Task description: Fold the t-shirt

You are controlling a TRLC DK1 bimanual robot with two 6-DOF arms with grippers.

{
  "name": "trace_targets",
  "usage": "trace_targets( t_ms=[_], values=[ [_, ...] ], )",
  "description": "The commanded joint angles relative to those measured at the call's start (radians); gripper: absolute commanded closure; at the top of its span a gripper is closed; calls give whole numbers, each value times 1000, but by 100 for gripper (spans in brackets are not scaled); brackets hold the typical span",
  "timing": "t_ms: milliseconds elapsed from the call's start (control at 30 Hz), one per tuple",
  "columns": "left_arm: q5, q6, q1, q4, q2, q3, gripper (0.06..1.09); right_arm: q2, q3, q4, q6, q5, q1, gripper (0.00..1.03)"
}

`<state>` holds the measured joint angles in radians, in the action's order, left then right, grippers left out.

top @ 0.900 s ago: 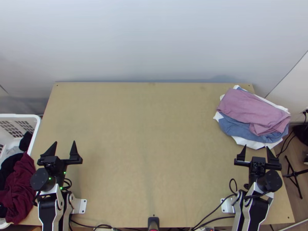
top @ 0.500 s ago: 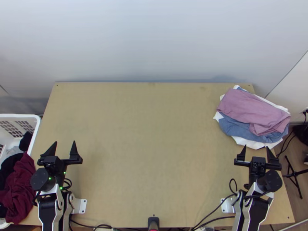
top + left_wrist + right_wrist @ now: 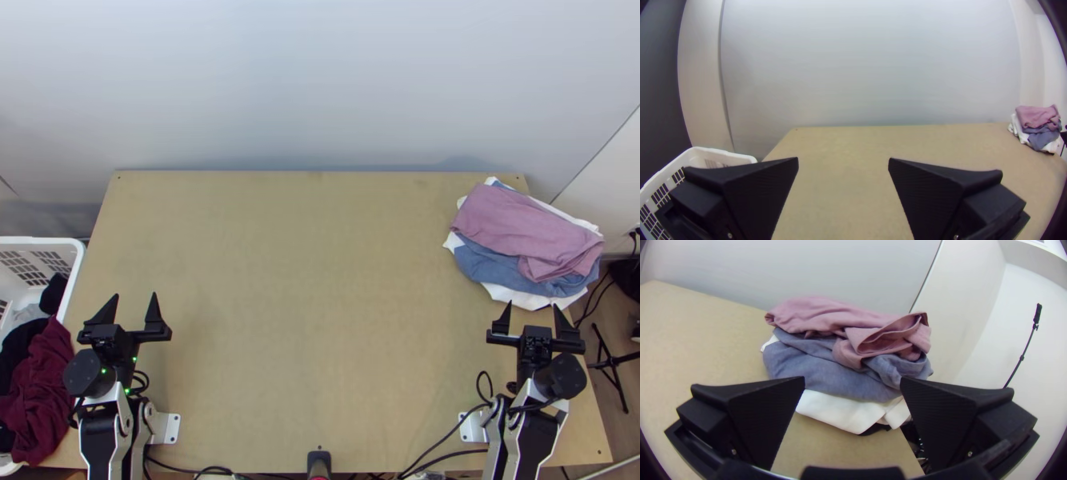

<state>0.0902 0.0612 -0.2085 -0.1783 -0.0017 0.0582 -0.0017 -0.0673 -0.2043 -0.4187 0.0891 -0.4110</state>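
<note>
My left gripper [image 3: 134, 309] stands open over the table's near left part, beside the basket; in the left wrist view the same gripper [image 3: 843, 161] has nothing between its fingers. On the right my right gripper [image 3: 531, 317] is open just short of a clothes pile, and in the right wrist view the gripper [image 3: 852, 380] holds nothing. A folded pink cloth [image 3: 524, 228] tops that pile, over a blue cloth [image 3: 496, 266] and white cloth [image 3: 516, 297]. Dark red cloth [image 3: 42, 392] lies bunched in the basket. Which piece is a t-shirt, I cannot tell.
The white basket [image 3: 78, 260] stands against the table's left side, with black and grey cloth in it. Bare wood of the table [image 3: 304, 304] lies between the arms. Cables run along the near edge, and a wall rises behind the far edge.
</note>
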Motion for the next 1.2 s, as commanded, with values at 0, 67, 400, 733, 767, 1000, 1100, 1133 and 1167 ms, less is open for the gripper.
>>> trace_targets(
  t_ms=[0, 67, 400, 733, 767, 1000, 1100, 1133, 1167],
  values=[
    [0, 0, 0, 0, 0, 0, 10, 0, 0, 0, 0, 0, 0, 3],
    [0, 0, 0, 0, 0, 0, 10, 0, 0, 0, 0, 0, 0, 3],
    [0, 0, 0, 0, 0, 0, 10, 0, 0, 0, 0, 0, 1, 3],
    [0, -136, 35, 0, 0, 0, 10, 0, 0, 2, 8, 3, 17, 3],
    [0, -136, 40, 0, 2, 0, 10, 0, 0, 2, 8, 3, 18, 3],
    [-1, -110, 84, 0, 0, 0, 10, -3, 0, 3, -40, 3, 52, 3],
    [0, -86, 77, 11, 0, 0, 10, -3, 0, 3, -61, 1, 75, 3],
    [-1, -81, 77, 11, 0, 2, 10, -3, 0, 3, -66, 0, 75, 3],
    [0, -66, 75, 11, 2, 3, 10, -3, 0, 0, -78, 0, 75, 3]
  ],
)
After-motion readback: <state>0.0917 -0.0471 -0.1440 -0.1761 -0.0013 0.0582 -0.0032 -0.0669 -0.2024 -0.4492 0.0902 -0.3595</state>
